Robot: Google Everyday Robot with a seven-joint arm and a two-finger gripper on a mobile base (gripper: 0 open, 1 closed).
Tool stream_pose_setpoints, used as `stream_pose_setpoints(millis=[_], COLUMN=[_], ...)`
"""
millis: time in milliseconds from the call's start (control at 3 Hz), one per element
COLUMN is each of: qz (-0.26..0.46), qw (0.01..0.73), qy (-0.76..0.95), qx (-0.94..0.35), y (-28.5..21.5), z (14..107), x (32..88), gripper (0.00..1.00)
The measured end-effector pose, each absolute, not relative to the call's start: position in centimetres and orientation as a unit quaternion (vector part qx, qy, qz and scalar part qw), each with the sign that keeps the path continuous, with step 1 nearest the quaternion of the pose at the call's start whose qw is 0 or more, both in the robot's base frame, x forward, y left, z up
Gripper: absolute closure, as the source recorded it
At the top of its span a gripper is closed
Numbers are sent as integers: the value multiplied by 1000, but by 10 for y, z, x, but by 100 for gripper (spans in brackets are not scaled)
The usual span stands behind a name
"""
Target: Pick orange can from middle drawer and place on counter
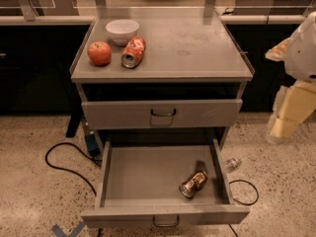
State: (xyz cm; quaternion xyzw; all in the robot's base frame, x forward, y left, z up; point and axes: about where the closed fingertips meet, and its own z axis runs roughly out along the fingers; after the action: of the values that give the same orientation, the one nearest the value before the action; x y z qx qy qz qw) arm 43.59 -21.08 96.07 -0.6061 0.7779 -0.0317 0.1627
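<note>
The orange can (pixel 193 184) lies on its side in the open middle drawer (pixel 148 174), at the right front of the floor, silver end facing front left. The counter (pixel 197 43) is the grey cabinet top above. My gripper (pixel 285 118) hangs at the right edge of the camera view, outside the cabinet, about level with the closed upper drawer. It is well above and to the right of the can, and holds nothing that I can see.
On the counter's left stand a white bowl (pixel 122 30), a round orange-red fruit (pixel 99 53) and a red-orange and white can (pixel 134 52) on its side. A closed drawer front (pixel 163 113) sits above the open one. Black cables (pixel 64 162) and a small clear object (pixel 232 163) lie on the floor.
</note>
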Motion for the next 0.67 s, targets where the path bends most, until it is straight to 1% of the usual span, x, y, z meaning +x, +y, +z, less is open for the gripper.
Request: stream_pose_setpoints(millis=[333,667], qz=[6,59], qw=[181,197], qy=[767,766], qx=[-616,-609], y=[-184,-146], z=[913,844], x=[427,415], gripper=[0,0])
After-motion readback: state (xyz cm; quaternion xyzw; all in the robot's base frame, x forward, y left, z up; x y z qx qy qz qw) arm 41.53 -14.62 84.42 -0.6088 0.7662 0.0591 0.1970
